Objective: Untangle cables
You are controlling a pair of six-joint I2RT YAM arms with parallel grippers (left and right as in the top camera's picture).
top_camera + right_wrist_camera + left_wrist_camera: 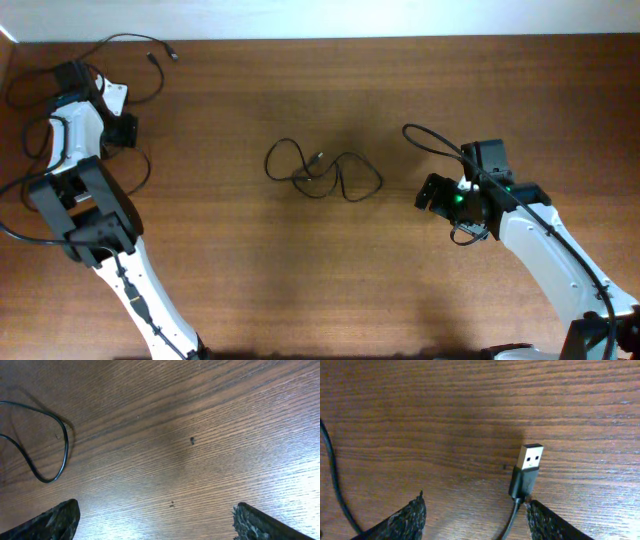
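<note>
A tangle of thin black cables (322, 172) lies in loops at the table's middle, with a small plug end inside it. Another thin cable (130, 42) runs along the far left edge and ends in a plug (170, 55). In the left wrist view a black USB plug (527, 467) lies flat on the wood. Its cord runs back between the fingers of my open left gripper (476, 505), close to the right finger; that gripper also shows overhead (120, 118). My right gripper (445, 210) is wide open and empty (156, 510), to the right of the tangle. A cable loop (50, 460) lies ahead on its left.
The wooden table (330, 290) ends at a pale wall along the top edge. Thicker black arm cables curl round the left arm (30, 150) and arch above the right arm (430, 140).
</note>
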